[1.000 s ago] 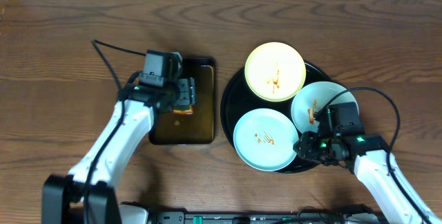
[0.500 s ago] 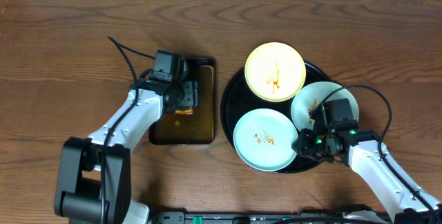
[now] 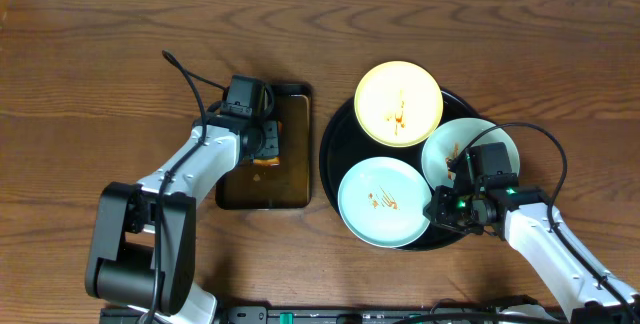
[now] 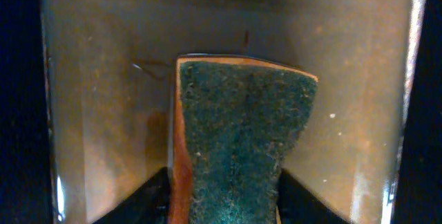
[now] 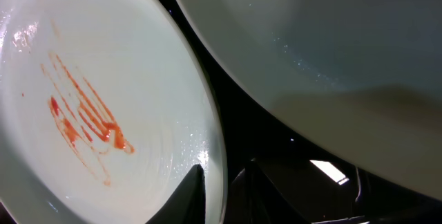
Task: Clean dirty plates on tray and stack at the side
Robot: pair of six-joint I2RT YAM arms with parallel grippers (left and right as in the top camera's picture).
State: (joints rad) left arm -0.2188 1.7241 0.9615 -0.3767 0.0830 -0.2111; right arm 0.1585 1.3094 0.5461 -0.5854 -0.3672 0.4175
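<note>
Over the small rectangular tray (image 3: 262,192), the left fingers (image 4: 153,202) are closing on the sponge (image 4: 238,155), green scouring face toward the wrist camera. The right fingers (image 5: 190,192) sit at the rim of the front mint plate (image 3: 385,202), which is sauce-smeared and lies on the black tray (image 3: 328,154); cannot tell whether they clamp it. The yellow plate (image 3: 399,102) and the second mint plate (image 3: 478,142) lie on the same tray.

sponge (image 4: 238,141) base cropped, rightmost plate (image 3: 440,159) partly under right arm (image 3: 545,239)
</note>
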